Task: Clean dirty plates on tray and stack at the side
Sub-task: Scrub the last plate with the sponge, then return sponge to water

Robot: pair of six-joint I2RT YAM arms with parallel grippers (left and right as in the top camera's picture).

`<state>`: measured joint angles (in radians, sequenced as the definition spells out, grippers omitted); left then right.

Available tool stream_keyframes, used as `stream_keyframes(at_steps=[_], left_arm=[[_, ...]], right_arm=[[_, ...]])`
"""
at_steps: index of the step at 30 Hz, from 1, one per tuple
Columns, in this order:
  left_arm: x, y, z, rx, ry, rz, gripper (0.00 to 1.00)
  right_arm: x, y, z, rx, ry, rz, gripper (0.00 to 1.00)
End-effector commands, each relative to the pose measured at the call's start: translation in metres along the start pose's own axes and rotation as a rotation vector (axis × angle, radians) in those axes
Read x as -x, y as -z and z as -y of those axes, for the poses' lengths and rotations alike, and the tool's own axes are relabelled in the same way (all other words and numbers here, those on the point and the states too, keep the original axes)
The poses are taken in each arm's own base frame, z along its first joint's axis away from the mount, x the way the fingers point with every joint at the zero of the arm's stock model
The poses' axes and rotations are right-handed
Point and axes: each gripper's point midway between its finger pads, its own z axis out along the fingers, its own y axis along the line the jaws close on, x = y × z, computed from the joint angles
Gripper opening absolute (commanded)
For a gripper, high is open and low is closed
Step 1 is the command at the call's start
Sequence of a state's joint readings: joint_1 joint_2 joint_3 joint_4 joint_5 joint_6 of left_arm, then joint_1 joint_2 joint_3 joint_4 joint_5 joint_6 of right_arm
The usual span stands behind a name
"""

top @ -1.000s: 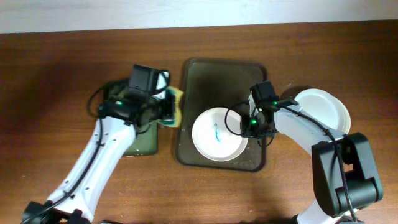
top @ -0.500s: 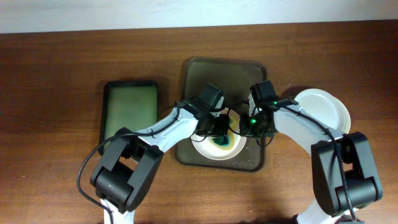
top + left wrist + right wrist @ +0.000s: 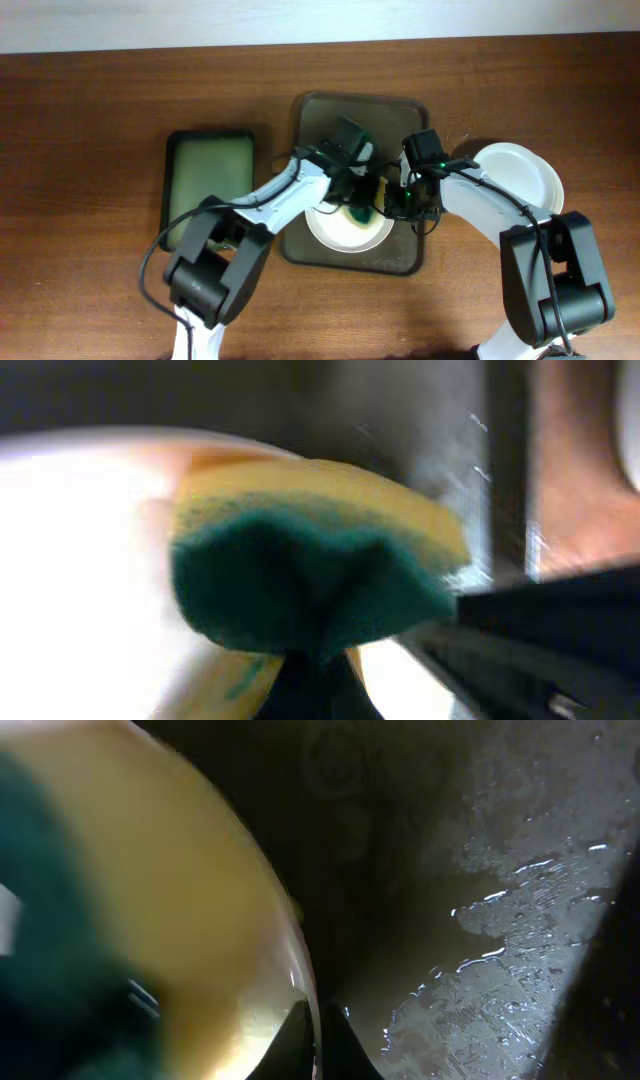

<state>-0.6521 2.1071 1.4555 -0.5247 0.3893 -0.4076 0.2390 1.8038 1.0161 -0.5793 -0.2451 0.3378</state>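
The small green tray lies at the left. From there the left arm stretches over the brown tray, and the left gripper is clamped on the sponge — pressed onto the plate to scrub. The right gripper, wrist low, pinches the plate's rim — likely steadying it. The stacked plates wait beyond.

Overhead: fixed above the table, facing straight down, far enough back to take in the tray and the green-lined tray whole.
Left wrist: very near and blurred, facing the sponge against the plate.
Right wrist: very near and low, facing the plate's rim and the wet tray floor.
Shared: all three views show the plate and tray. Each wrist view covers a small patch of what the overhead view shows whole.
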Motion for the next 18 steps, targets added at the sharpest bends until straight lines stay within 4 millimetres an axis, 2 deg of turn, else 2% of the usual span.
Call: stream_keyframes(at_steps=[1,2,4,5,6,8,9,11,13,16,17,18], left_arm=[[-0.033,-0.015,0.032,-0.159,-0.011,-0.146,0.0],[-0.033,-0.015,0.023,-0.122,0.002,-0.148,0.0],[-0.028,-0.006,-0.019,0.064,0.049,-0.125,0.0],[-0.021,0.014,-0.059,0.211,0.099,-0.094,0.0],[-0.016,0.026,-0.076,0.272,0.113,-0.073,0.0],[-0.003,0.062,-0.123,0.487,0.127,-0.004,0.0],[0.002,0.075,-0.134,0.559,0.113,0.025,0.0],[0.006,0.084,-0.142,0.633,0.091,0.051,0.0],[0.006,0.079,-0.133,0.625,0.069,0.052,0.0],[-0.002,0.062,-0.1,0.514,0.029,0.017,0.0],[0.002,0.065,-0.086,0.484,0.013,0.031,0.0],[0.01,0.077,-0.075,0.461,0.008,0.059,0.0]], right_arm=[[-0.009,-0.012,0.016,-0.069,-0.003,-0.036,0.04],[-0.01,-0.012,0.016,-0.069,-0.004,-0.037,0.04],[-0.009,-0.012,0.016,-0.069,-0.004,-0.037,0.04],[-0.009,-0.012,0.016,-0.069,-0.004,-0.037,0.04],[-0.009,-0.012,0.016,-0.069,-0.004,-0.037,0.04],[-0.009,-0.012,0.016,-0.069,-0.003,-0.036,0.04],[-0.009,-0.012,0.016,-0.069,-0.003,-0.036,0.04],[-0.009,-0.012,0.016,-0.069,-0.004,-0.037,0.04],[-0.009,-0.012,0.016,-0.069,-0.004,-0.037,0.04],[-0.009,-0.012,0.016,-0.069,-0.003,-0.037,0.04],[-0.01,-0.012,0.016,-0.069,-0.003,-0.037,0.04],[-0.01,-0.012,0.016,-0.069,-0.004,-0.037,0.04]])
